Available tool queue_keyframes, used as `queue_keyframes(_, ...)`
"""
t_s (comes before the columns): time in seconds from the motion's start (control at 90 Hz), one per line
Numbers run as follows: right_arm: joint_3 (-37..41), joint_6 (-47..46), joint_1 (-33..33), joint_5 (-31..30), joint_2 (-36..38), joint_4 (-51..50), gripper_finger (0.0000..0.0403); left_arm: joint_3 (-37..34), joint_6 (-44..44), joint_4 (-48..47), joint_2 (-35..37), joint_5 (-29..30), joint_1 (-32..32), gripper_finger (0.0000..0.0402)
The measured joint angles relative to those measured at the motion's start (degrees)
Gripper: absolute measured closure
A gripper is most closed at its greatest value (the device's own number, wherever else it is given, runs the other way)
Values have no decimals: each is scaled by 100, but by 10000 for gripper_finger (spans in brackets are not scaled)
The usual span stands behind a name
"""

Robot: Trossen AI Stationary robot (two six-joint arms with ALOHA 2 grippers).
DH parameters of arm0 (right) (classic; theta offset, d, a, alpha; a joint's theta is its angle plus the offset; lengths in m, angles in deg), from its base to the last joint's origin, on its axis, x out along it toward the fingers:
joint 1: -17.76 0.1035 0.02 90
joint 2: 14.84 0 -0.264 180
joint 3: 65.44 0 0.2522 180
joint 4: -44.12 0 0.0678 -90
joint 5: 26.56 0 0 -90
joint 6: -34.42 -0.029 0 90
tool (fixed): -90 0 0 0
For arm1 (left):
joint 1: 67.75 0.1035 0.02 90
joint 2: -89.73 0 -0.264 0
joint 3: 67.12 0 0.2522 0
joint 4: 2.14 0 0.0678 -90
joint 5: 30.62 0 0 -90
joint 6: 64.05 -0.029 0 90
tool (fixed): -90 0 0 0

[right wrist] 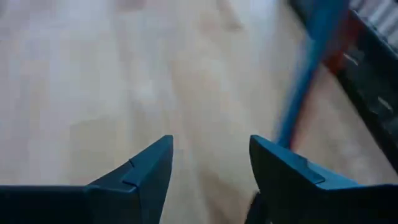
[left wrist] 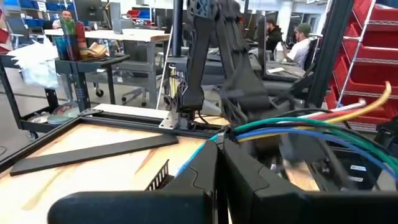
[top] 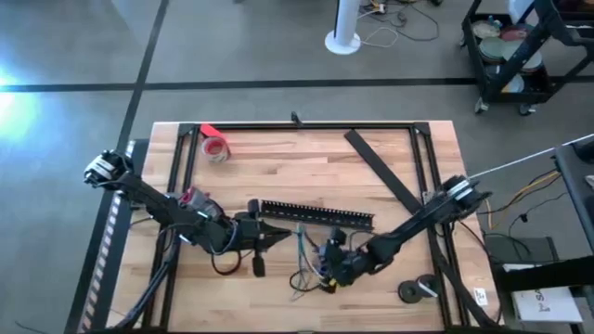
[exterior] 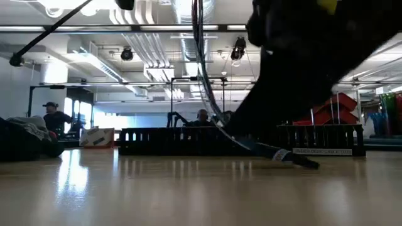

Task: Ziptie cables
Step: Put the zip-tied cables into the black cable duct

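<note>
The cables (top: 303, 252), thin green, blue, yellow and red wires, hang from my left gripper above the wooden table (top: 278, 176) near its front middle. My left gripper (top: 277, 238) reaches in from the left, well above the table, and is shut at their left end. My right gripper (top: 330, 261) comes in from the right, is open, and hovers just right of the cables. In the right wrist view a blurred blue wire (right wrist: 306, 87) runs beside the open fingers (right wrist: 149, 168). I cannot make out the ziptie. My left gripper pinches the cables where they bunch together (left wrist: 219, 135), right at the free ends of its two shut fingers (left wrist: 199, 171). The fingers lie nearly level, coming from the table's left. From the pinch the wires (left wrist: 298, 124) fan out toward the right arm, raised above the table.
A long black toothed strip (top: 317, 214) lies just beyond the cables. A flat black strip (top: 382, 173) lies slanted at the far right, a red tape roll (top: 215, 147) at the far left, and two dark discs (top: 418, 289) at the front right. A black frame (top: 306, 127) rims the table.
</note>
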Motion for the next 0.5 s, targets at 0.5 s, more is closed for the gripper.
queue_keyframes(0.5, -449, -753, 605, -1015, -65, -1621, 211, -11, 7, -41, 0, -1, 0, 399)
